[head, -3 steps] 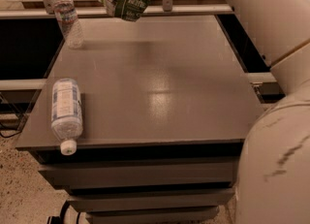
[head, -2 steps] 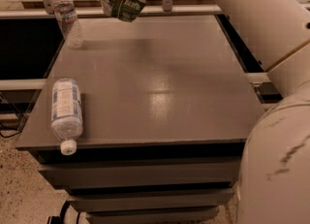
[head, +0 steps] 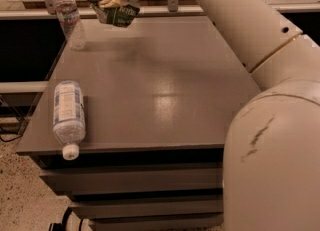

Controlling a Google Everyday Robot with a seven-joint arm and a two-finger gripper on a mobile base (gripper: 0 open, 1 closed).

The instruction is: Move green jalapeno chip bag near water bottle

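Camera view: I hold the green jalapeno chip bag (head: 120, 16) clamped in the gripper (head: 110, 1). The water bottle (head: 70, 22) stands upright to its left.

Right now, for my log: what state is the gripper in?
The gripper: closed on the green jalapeno chip bag, in the air over the table's far side, right of the water bottle.

A fat clear plastic bottle with a white-and-blue label and a white cap (head: 69, 116) lies on its side on the dark grey flat table (head: 165, 90), at 8 o'clock. Its cap points to 6 o'clock. The gripper (head: 113, 2) hangs over the table's 11 o'clock edge.
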